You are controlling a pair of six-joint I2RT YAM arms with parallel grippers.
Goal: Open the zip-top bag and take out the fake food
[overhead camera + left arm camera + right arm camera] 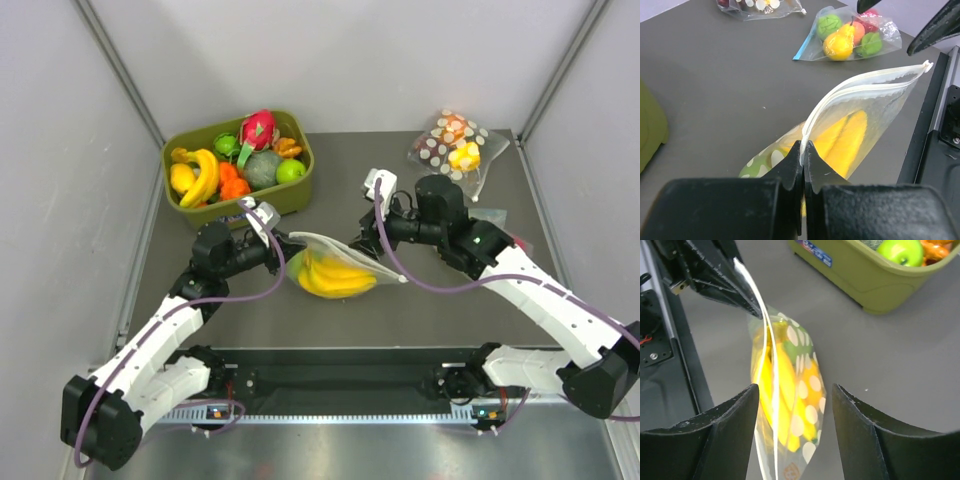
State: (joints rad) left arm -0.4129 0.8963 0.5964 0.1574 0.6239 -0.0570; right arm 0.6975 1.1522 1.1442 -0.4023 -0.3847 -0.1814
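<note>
The zip-top bag (340, 262), clear with white dots, hangs a little above the table between the arms. My left gripper (276, 240) is shut on one end of its zip strip, which shows in the left wrist view (803, 145). The zip lips (865, 82) are slightly parted. Inside are the yellow banana bunch (842, 137), a green apple (796, 347) and a yellow fruit (812, 387). My right gripper (362, 247) is open. In the right wrist view (795, 390) its fingers straddle the bag's other end (790, 440) without touching it.
An olive bin (300, 195) of toy fruit, with a pink dragon fruit (258, 128), stands back left. Another dotted bag (455, 145) with orange and yellow pieces lies back right. A plain clear bag of fruit (850, 37) lies behind the right arm. A black rail (340, 370) runs along the near edge.
</note>
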